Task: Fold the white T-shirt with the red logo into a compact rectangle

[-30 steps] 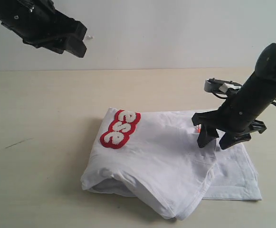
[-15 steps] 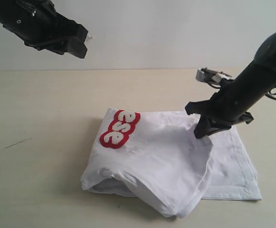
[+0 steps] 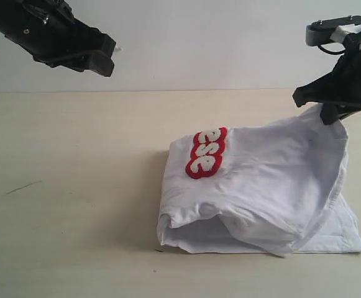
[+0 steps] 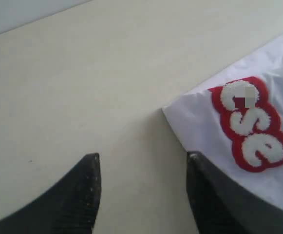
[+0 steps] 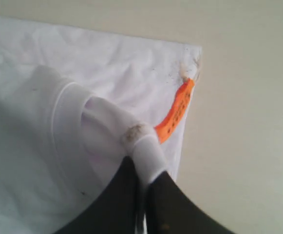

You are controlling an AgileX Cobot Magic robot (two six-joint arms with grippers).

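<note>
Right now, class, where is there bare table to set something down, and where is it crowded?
Free: the wide stretch of table left of the white T-shirt, under the raised left tool; also the strip between shirt and back wall. Crowded: the right side, where the right tool holds the shirt lifted.

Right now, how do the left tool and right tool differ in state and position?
Jaws: the left tool is open and empty; the right tool is shut on a fold of the white T-shirt beside its orange tag.
Position: the left tool hangs at the left, clear of the shirt; the right tool holds the shirt's edge up off the table at the right.
Shared: both are black and raised above the table.
</note>
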